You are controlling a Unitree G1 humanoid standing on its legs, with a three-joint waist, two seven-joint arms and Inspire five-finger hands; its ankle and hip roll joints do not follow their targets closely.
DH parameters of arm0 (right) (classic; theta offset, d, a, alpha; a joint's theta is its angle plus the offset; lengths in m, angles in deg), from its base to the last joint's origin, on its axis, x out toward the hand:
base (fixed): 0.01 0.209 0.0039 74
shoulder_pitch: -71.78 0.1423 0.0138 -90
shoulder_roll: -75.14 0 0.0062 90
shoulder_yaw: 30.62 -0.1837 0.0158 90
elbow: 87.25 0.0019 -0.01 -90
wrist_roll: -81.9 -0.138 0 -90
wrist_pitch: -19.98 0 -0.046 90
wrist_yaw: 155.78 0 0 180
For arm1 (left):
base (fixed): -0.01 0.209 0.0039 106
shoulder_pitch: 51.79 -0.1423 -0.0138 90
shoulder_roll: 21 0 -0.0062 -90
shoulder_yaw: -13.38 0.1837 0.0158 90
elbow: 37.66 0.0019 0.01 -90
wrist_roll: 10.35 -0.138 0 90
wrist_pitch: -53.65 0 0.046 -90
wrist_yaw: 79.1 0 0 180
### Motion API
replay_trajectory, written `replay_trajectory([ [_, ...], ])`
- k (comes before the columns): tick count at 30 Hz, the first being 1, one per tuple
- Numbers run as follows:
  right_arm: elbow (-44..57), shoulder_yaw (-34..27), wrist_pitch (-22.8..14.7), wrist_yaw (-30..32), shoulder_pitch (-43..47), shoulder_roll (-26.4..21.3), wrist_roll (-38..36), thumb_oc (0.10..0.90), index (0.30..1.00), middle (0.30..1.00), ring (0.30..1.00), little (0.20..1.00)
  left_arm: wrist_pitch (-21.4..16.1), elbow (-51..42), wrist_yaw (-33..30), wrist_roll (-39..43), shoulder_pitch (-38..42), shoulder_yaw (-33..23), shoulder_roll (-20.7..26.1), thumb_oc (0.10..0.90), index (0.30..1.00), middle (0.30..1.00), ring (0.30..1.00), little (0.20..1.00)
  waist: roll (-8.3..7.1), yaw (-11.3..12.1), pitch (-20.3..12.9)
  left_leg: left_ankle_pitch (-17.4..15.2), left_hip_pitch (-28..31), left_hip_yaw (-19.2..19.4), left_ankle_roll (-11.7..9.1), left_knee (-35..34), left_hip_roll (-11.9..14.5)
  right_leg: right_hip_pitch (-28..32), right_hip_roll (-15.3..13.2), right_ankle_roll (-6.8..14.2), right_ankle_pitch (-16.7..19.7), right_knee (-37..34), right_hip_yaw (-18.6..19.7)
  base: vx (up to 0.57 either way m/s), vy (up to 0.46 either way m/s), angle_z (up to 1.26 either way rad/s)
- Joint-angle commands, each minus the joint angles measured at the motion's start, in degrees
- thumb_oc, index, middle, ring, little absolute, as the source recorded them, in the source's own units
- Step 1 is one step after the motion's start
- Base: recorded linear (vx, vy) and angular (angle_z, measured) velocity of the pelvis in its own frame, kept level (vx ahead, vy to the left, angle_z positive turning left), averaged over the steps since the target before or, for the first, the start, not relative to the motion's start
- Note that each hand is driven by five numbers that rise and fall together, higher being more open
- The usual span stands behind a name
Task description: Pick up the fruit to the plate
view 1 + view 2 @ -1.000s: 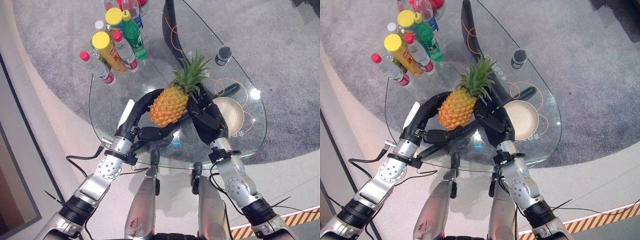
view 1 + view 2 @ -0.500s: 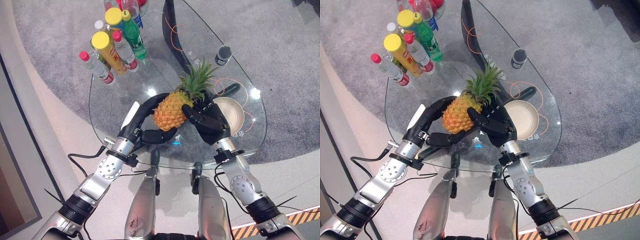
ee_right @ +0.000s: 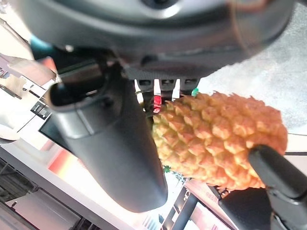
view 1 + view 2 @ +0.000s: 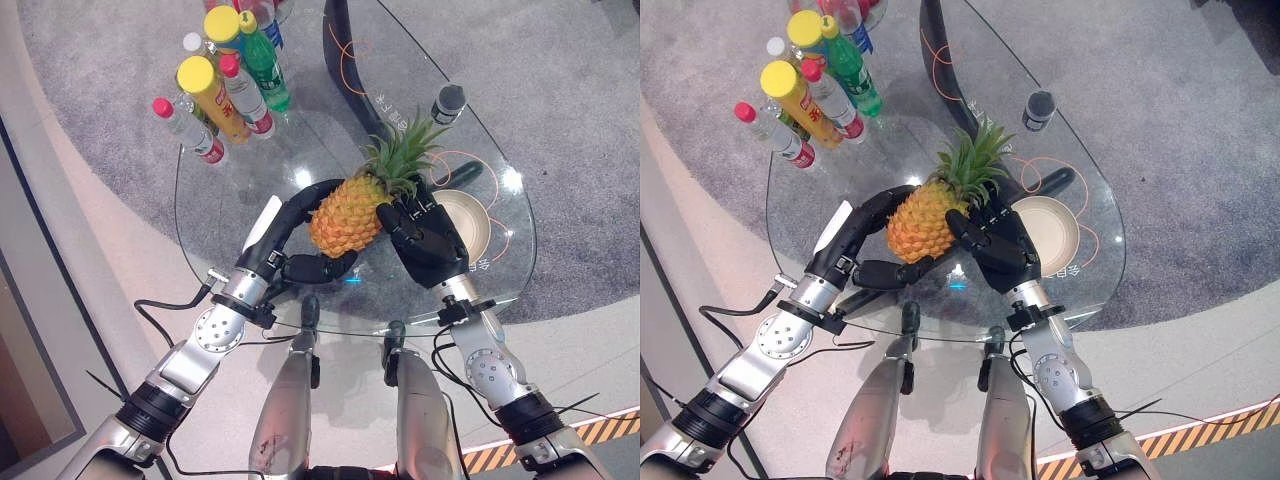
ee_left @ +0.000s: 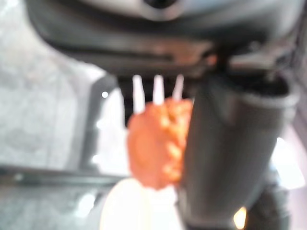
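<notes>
The robot holds a pineapple (image 4: 345, 212) up over a round glass table (image 4: 230, 190), with one hand on each side. The pineapple is orange and bumpy, with a bunch of green spiky leaves at the far end. It lies tilted, with the leaves pointing away from the robot and a bit to its right.

The left hand (image 4: 290, 245) comes in from the robot's left. Its fingers bend around the far side of the fruit and its thumb sits under the near end, so it is wrapped on the pineapple. The right hand (image 4: 425, 235) is on the other side. Its fingers are still open by the fruit near the leaves, so it is not yet clamped on the pineapple. In the right wrist view the bumpy skin (image 3: 218, 141) fills the space just past the dark thumb.

A cream plate (image 4: 478, 225) sits on the table on the robot's right. The right hand covers its near edge. The pineapple is beside the plate, not on it.

At the far left of the table stands a bunch of bottles (image 4: 225, 75). Some have yellow caps, some red, and one is green. A small dark can (image 4: 448, 103) stands alone near the far right edge. Under the glass is grey carpet (image 4: 560, 120)
</notes>
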Motion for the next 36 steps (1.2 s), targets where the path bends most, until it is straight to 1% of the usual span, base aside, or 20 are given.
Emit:
replay_trajectory([
  [1,9.6,-2.1,-6.6,-7.1,10.1,2.5,-2.3,0.8,0.9,0.9,0.9,0.9,-1.9,-4.5,7.1,-1.4,3.8,4.0,1.7,0.1,0.3,0.3,0.3,0.2,-2.52,-1.5,-1.1,-8.4,-1.7,0.9,3.5,13.8,-4.2,4.9,-0.7,0.6,14.8,-15.3,-4.3,0.0,0.0,0.0],
  [4,9.2,-2.2,-6.7,-6.6,10.8,2.0,-3.1,0.8,0.9,0.9,0.9,0.9,-1.2,-4.6,9.4,-2.0,4.3,5.2,2.5,0.1,0.3,0.3,0.3,0.2,-2.46,-1.6,-1.1,-8.4,-1.7,1.1,3.5,13.7,-4.2,4.8,-0.7,0.7,14.8,-15.3,-4.3,0.0,0.0,0.0],
  [5,8.6,-2.1,-7.1,-6.0,11.2,1.6,-3.4,0.8,0.9,0.9,0.9,0.9,-0.4,-4.6,11.2,-2.1,5.1,6.4,3.3,0.1,0.3,0.3,0.3,0.2,-2.37,-1.7,-1.1,-8.4,-1.7,1.2,3.5,13.7,-4.2,4.8,-0.8,0.7,14.9,-15.4,-4.3,0.0,0.0,0.0],
  [11,6.6,-1.3,-8.1,-4.6,12.2,0.4,-4.7,0.8,0.9,0.9,0.9,0.9,0.3,-4.5,13.8,-2.9,7.5,9.5,5.8,0.1,0.3,0.3,0.3,0.2,-2.05,-2.0,-1.1,-8.5,-1.8,1.6,3.6,13.9,-4.2,4.7,-1.0,0.8,15.1,-15.4,-4.3,0.0,0.0,0.0],
  [17,3.3,-0.3,-9.6,-3.3,13.4,-0.5,-6.0,0.8,0.9,0.9,0.9,0.9,1.2,-4.2,18.9,-5.6,11.6,13.3,8.4,0.1,0.3,0.3,0.3,0.2,-1.91,-2.3,-1.1,-8.6,-1.9,1.8,3.6,14.1,-4.2,4.4,-1.4,1.0,15.4,-15.4,-4.2,0.0,0.0,0.0],
  [21,2.6,0.3,-10.3,-3.1,13.7,-1.2,-6.9,0.8,0.9,0.9,0.9,0.9,1.7,-4.1,19.6,-4.3,12.8,14.6,9.9,0.1,0.3,0.3,0.3,0.2,-1.81,-2.3,-1.1,-8.6,-2.0,2.0,3.7,14.0,-4.2,4.4,-1.6,1.1,15.5,-15.5,-4.2,0.0,0.0,0.0],
  [25,2.6,0.4,-10.6,-2.5,13.9,-1.1,-7.0,0.8,0.9,0.9,0.9,0.9,2.1,-4.0,19.3,-3.7,13.3,15.1,10.1,0.1,0.3,0.3,0.3,0.2,-1.74,-2.3,-1.1,-8.5,-2.1,2.1,3.8,13.8,-4.3,4.1,-1.6,1.3,15.6,-15.6,-4.1,0.0,0.0,0.0],
  [26,2.6,0.4,-10.7,-2.3,13.7,-0.8,-6.7,0.671,0.789,0.789,0.789,0.771,2.3,-4.0,19.2,-3.6,13.1,15.1,10.0,0.1,0.3,0.3,0.3,0.2,-1.72,-2.3,-1.1,-8.5,-2.1,2.0,3.8,13.8,-4.3,4.0,-1.7,1.3,15.7,-15.6,-4.0,0.0,0.0,0.0],
  [27,2.4,0.3,-11.2,-2.1,13.8,-0.7,-6.6,0.1,0.3,0.3,0.3,0.2,2.5,-3.9,19.1,-3.5,13.1,15.2,10.0,0.1,0.3,0.3,0.3,0.2,-1.72,-2.2,-1.1,-8.5,-2.2,2.0,3.8,13.6,-4.4,3.9,-1.6,1.4,15.8,-15.7,-4.1,0.0,0.0,0.0],
  [36,3.5,0.2,-13.1,-2.8,14.0,0.4,-5.1,0.1,0.3,0.3,0.3,0.2,3.7,-3.7,18.2,-3.0,12.8,14.6,9.0,0.1,0.3,0.3,0.3,0.2,-1.68,-2.1,-1.1,-8.3,-2.3,1.9,3.8,13.0,-4.6,3.7,-1.6,1.5,16.0,-16.1,-4.2,0.0,0.0,0.0],
])
